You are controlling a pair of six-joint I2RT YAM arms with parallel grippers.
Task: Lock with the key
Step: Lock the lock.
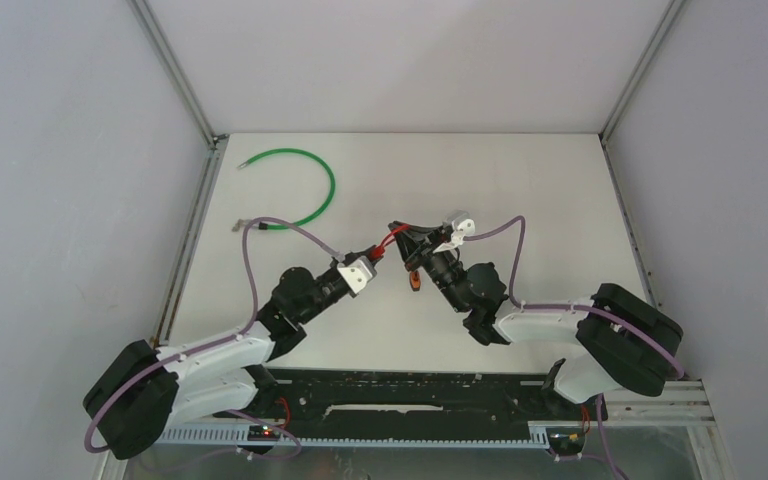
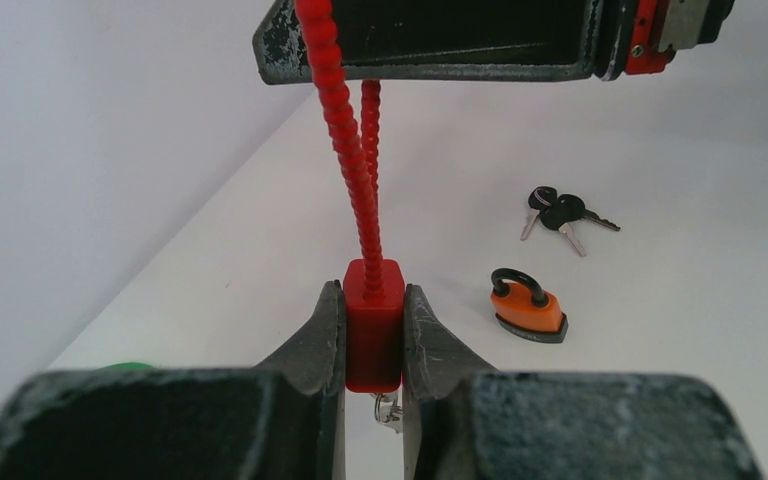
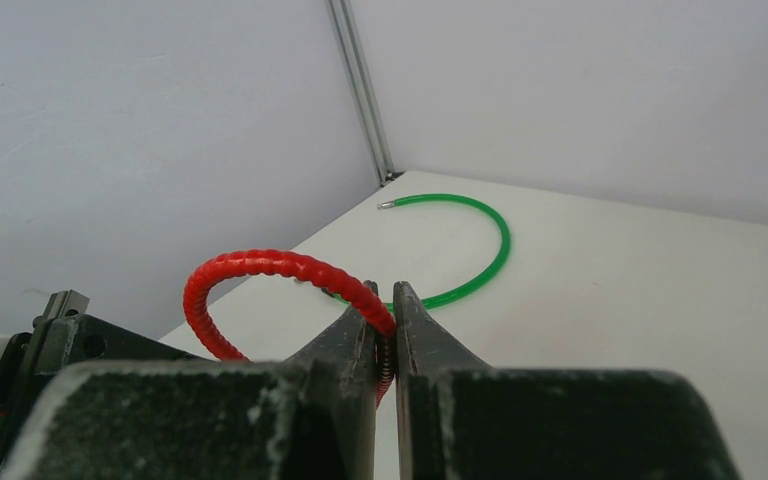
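Observation:
My left gripper [image 2: 374, 305] is shut on the red lock body [image 2: 373, 325] of a cable lock and holds it above the table. A small metal ring [image 2: 388, 410] shows just under that body. The red ribbed cable [image 2: 345, 120] rises from the body to my right gripper [image 3: 385, 300], which is shut on the cable [image 3: 260, 265] near its loose end. In the top view both grippers meet mid-table, the left gripper [image 1: 372, 258] below the right gripper [image 1: 397, 232]. A bunch of black-headed keys [image 2: 560, 212] lies on the table beyond.
An orange padlock [image 2: 528, 303] with a black shackle lies on the table near the keys, and shows under the right arm as the orange padlock [image 1: 415, 281]. A green cable [image 1: 305, 185] curves at the back left. Grey walls close in both sides.

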